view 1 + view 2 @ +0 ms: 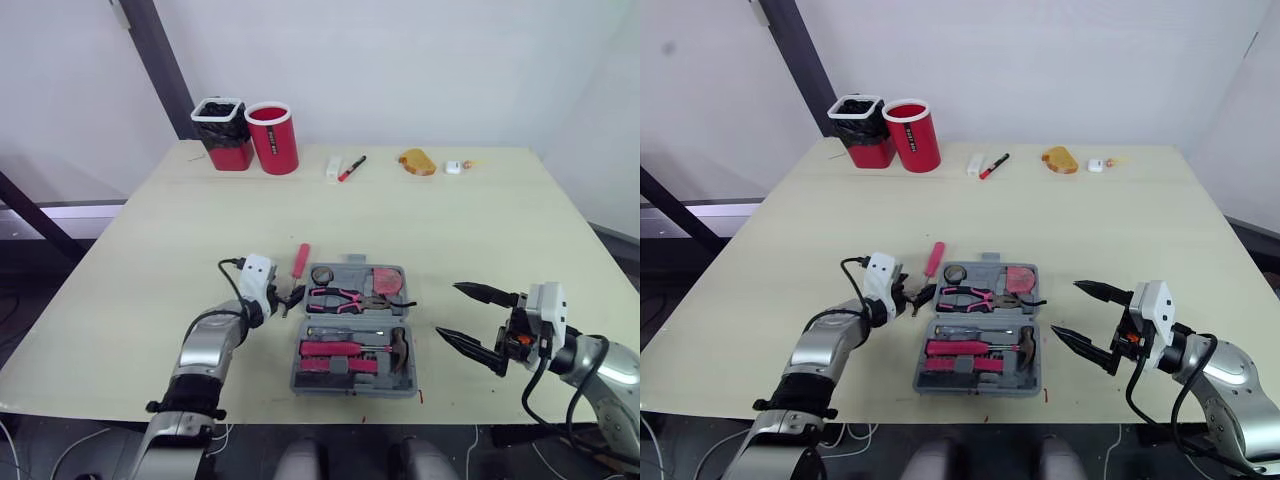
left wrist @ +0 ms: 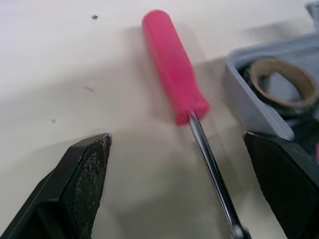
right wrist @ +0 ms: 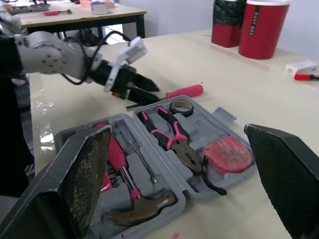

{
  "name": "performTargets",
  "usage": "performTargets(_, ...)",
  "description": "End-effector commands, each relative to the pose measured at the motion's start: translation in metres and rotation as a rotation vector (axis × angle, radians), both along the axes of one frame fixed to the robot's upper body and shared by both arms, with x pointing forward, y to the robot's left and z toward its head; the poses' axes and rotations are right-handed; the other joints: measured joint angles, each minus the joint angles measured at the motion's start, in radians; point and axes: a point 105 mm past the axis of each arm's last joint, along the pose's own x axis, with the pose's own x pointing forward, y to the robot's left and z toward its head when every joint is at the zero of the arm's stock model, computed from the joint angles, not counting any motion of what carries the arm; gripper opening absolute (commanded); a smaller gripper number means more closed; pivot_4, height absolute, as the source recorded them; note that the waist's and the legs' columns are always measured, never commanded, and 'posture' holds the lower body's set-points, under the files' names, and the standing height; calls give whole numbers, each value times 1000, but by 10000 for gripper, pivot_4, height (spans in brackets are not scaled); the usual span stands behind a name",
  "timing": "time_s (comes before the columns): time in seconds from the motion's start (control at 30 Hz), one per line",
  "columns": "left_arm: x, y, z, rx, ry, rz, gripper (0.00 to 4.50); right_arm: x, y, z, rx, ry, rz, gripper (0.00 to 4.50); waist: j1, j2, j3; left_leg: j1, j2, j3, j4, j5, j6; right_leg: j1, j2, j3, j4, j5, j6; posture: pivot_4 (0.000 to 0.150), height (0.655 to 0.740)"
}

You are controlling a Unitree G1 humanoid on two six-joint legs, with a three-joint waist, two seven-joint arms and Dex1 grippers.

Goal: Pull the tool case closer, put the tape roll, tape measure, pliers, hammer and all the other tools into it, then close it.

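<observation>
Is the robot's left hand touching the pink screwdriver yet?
Apart. In the left wrist view, the left gripper is open, with bare table between each finger and the screwdriver.

On the far side of the pale surface (image 1: 480, 230) stands a red bin with a black liner (image 1: 222, 133), with a red cylindrical cup (image 1: 273, 137) just beside it. Farther right lie a small white box (image 1: 333, 167), a red marker (image 1: 352, 168), an orange-brown lump (image 1: 417, 162) and a tiny white object (image 1: 453, 167).
</observation>
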Motion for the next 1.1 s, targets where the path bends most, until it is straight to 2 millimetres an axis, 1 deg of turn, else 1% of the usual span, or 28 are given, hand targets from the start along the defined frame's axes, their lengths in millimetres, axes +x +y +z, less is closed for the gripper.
performTargets(0.03,11,0,0,19,-3,37,44863,0,2,9,8,-53,13,45000,0,0,0,0,0,0,0,0,0,0,0,0,0,0,0,1500,7400)
performTargets(0.27,23,-2,0,36,-9,44,44863,2,4,9,14,-59,21,45000,0,0,0,0,0,-1,0,0,0,0,0,0,0,0,0,1500,7400)
performTargets(0.47,30,-7,1,54,-14,28,44863,2,6,12,17,-66,29,45000,1,0,0,0,0,-1,0,0,0,0,0,0,0,0,0,1500,7400)
performTargets(0.5,31,-9,1,54,-13,24,41023,3,6,13,19,-69,24,45000,2,0,0,0,0,-1,0,0,0,0,0,0,0,0,0,1500,7400)
performTargets(0.53,31,-11,1,55,-13,20,39884,3,6,14,20,-71,20,45000,2,0,0,0,-1,-1,0,0,0,0,0,0,0,0,0,1500,7400)
performTargets(0.57,31,-13,1,54,-12,16,37643,4,5,15,19,-76,15,45000,2,0,0,0,-1,-1,0,0,0,0,0,0,0,0,0,1500,7400)
performTargets(0.6,32,-14,1,53,-12,13,32447,4,5,15,19,-79,13,45000,3,0,0,-1,-1,-1,0,0,0,0,0,0,0,0,0,1500,7400)
performTargets(0.63,32,-14,1,52,-12,16,28457,5,5,17,23,-84,8,45000,4,0,0,-1,-1,-1,0,0,0,0,0,0,0,0,0,1500,7400)
performTargets(0.67,32,-14,1,51,-13,18,22464,5,5,18,26,-88,4,45000,4,0,0,-1,-1,-1,0,0,0,0,0,0,0,0,0,1500,7400)
performTargets(0.7,32,-14,1,49,-13,19,20082,6,5,19,30,-91,1,45000,3,0,0,-1,-1,-1,0,0,0,0,0,0,0,0,0,1500,7400)
performTargets(0.73,32,-14,1,47,-14,21,15603,6,5,20,30,-94,1,45000,3,0,0,-1,-1,-1,0,0,0,0,0,0,0,0,0,1500,7400)
performTargets(0.77,31,-14,1,42,-15,27,9994,7,6,21,31,-97,3,45000,3,0,0,-1,-1,-1,0,0,0,0,0,0,0,0,0,1500,7400)
performTargets(0.83,31,-10,1,35,-18,46,4422,7,8,23,30,-101,10,45000,3,0,0,-1,-1,-1,0,0,0,0,0,0,0,0,0,1500,7400)
performTargets(1.0,28,5,6,33,-35,99,4456,6,12,26,34,-105,29,45000,-2,0,0,-1,-1,-1,0,0,0,0,0,0,0,0,0,1500,7400)
performTargets(1.1,21,15,12,44,-52,115,4456,7,15,28,38,-109,47,45000,-11,0,0,-1,0,-1,0,0,0,0,1,0,0,0,0,1500,7400)
